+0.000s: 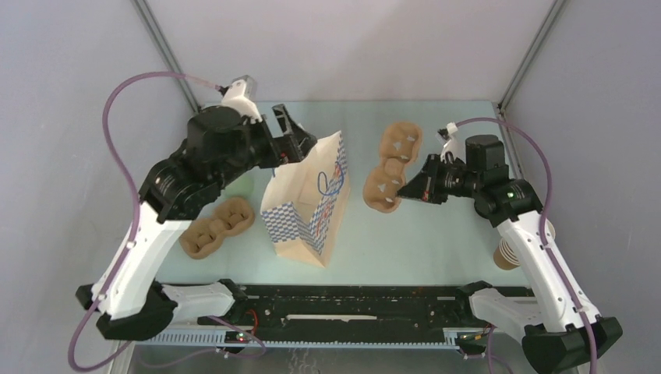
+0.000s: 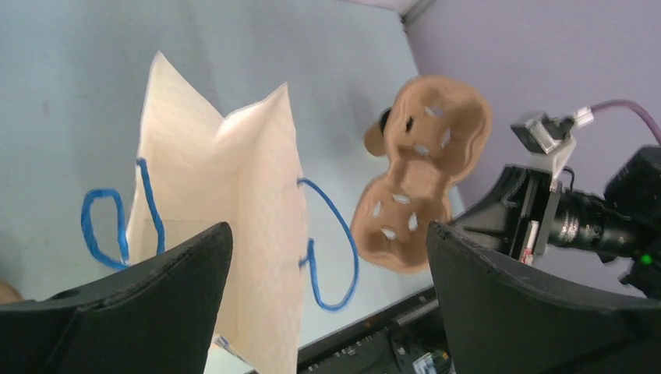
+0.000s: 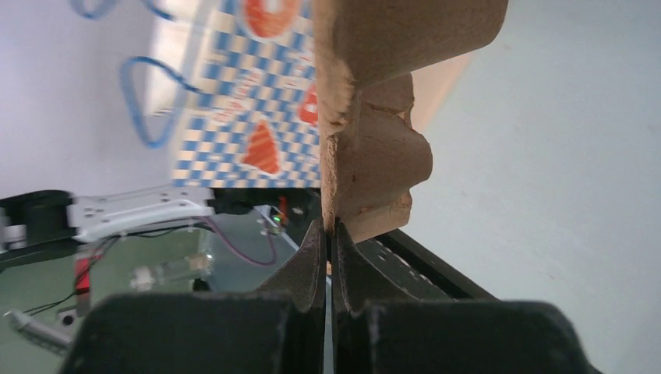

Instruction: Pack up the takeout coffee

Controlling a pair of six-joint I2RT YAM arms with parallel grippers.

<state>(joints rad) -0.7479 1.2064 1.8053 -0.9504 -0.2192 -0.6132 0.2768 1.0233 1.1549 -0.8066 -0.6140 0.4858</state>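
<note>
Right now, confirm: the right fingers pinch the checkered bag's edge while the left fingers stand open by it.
Wrong. The right fingers pinch the edge of the brown cup carrier, not the checkered bag: see the right wrist view. The left fingers stand open by the bag.

Your table [image 1: 425,234] has a pale blue-green top. In the middle of the frame a blue checkered paper bag [image 1: 308,206] stands on it, open at the top. Left of the bag lies a brown cup tray [image 1: 218,226]. A stack of tan paper cups [image 1: 508,253] stands at the right edge. A second brown tray [image 1: 394,164] sits to the upper right of the bag; your right gripper holds it up off the table.
</note>
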